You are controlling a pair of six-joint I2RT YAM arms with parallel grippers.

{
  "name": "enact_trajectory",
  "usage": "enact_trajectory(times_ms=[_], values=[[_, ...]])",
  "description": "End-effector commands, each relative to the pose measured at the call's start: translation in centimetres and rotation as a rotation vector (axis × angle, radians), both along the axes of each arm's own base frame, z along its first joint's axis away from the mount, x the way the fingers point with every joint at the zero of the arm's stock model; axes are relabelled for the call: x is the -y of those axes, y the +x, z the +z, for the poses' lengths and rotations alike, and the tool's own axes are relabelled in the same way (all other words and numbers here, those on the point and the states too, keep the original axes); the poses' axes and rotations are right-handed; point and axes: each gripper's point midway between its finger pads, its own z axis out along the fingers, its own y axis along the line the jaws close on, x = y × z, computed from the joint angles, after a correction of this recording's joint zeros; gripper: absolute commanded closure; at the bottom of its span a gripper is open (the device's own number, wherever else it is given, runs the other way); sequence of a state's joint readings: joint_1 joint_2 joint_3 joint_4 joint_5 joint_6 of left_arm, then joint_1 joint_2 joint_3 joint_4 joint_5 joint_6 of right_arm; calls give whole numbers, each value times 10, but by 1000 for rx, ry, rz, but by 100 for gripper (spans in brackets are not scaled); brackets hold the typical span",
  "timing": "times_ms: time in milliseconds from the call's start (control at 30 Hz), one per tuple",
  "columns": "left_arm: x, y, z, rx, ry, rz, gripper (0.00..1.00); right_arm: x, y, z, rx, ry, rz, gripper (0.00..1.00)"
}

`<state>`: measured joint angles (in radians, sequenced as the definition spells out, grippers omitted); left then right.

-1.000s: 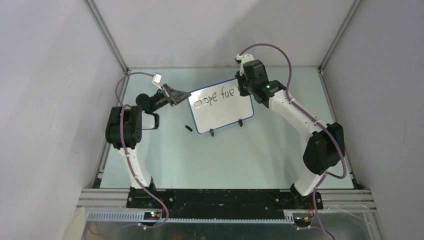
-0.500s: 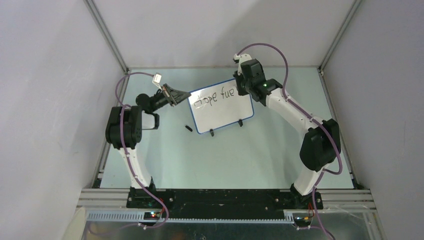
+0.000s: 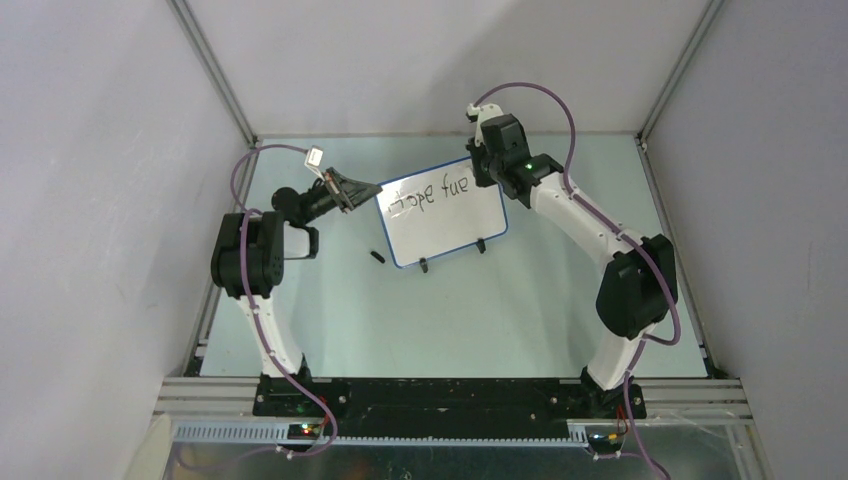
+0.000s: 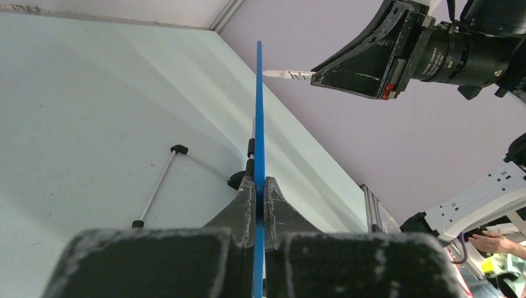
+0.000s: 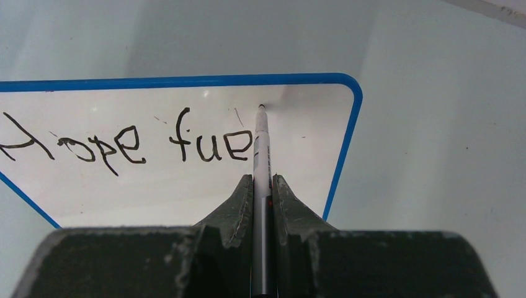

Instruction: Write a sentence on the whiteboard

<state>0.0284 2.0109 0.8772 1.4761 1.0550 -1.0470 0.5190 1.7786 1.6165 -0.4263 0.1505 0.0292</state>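
Whiteboard [image 3: 445,222]: far centre of counter [image 3: 450,320], left edge clamped by closed left claw [image 4: 255,189]. Sentence [image 5: 124,146]: still "Hope fue". Right claw [image 5: 262,186], gripping marker [image 5: 261,155], had edged over; tip sat beyond the "e", probably starting "l".

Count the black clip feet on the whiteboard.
2. The left clip foot and the right clip foot both sit along the near edge of the whiteboard. More could be hidden behind the board.
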Motion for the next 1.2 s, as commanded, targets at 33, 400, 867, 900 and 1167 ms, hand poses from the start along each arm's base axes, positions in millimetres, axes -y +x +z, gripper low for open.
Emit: enact_trajectory(times_ms=[33, 400, 867, 900, 1167], values=[[4, -3, 11, 71, 13, -37, 100, 1, 10, 10, 31, 2, -15, 100], [4, -4, 13, 75, 13, -37, 100, 8, -2, 1, 11, -4, -17, 100], [4, -5, 12, 75, 14, -37, 100, 11, -26, -15, -24, -23, -7, 100], [4, -4, 12, 76, 14, -36, 100, 11, -27, -14, -23, -23, -6, 100], [4, -5, 12, 73, 14, -37, 100, 13, -28, 3, 15, -3, -12, 100]])
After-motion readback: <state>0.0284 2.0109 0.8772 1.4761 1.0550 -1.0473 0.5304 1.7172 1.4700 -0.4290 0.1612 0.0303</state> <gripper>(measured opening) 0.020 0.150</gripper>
